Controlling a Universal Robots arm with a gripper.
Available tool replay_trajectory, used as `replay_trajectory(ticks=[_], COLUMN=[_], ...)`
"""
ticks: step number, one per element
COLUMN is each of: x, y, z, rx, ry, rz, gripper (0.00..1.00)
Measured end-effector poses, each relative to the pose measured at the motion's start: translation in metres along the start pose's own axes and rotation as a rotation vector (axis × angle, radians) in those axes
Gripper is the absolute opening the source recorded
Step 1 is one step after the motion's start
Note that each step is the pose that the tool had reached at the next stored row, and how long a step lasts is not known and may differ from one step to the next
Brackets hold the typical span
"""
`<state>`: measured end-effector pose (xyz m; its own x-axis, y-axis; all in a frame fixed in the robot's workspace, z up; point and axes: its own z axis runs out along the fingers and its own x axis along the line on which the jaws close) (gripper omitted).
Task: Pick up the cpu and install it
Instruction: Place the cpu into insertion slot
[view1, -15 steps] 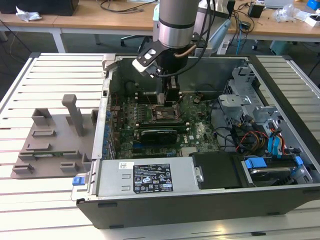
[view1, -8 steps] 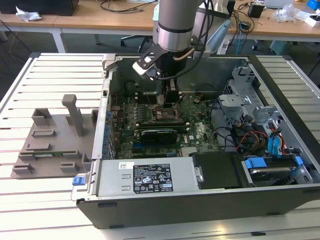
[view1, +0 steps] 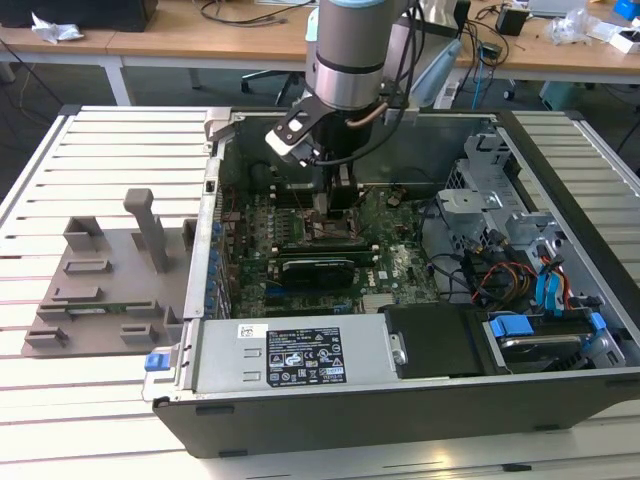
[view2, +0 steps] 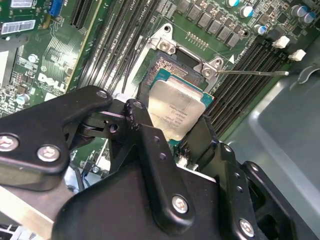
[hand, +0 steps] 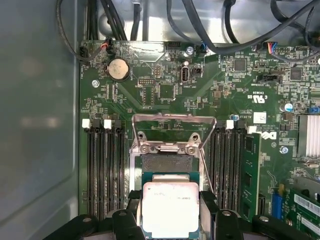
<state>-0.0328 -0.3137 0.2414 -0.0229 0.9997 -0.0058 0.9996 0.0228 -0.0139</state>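
Note:
The cpu (hand: 170, 210) is a small square chip with a silver top and a thin teal rim. My gripper (hand: 170, 204) is shut on it, one black finger (hand: 132, 201) against each side. The chip sits low over the motherboard's open socket (hand: 165, 162), whose metal load frame (hand: 172, 120) is swung up. Whether the chip rests in the socket I cannot tell. In the second wrist view the cpu (view2: 177, 107) is tilted in the picture, between the fingers (view2: 136, 114). In the exterior view my gripper (view1: 335, 205) reaches down into the open computer case (view1: 540, 400).
Memory slots (hand: 102, 170) flank the socket on both sides. A long black card (view1: 320, 268) lies just in front of it. Drive bays and cables (view1: 510, 270) fill the case's right end. A grey plastic tray with posts (view1: 100, 290) sits on the slatted table at the exterior view's left.

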Motion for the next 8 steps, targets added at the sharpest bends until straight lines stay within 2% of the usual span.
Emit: replay_trajectory(ticks=[5, 8], x=[0.0007, 0.0007], y=[0.0003, 0.0003], z=[0.0162, 0.0221], rx=[0.0, 0.0001], ry=[-0.0006, -0.0007], rz=[0.0, 0.0], gripper=[0.55, 0.55])
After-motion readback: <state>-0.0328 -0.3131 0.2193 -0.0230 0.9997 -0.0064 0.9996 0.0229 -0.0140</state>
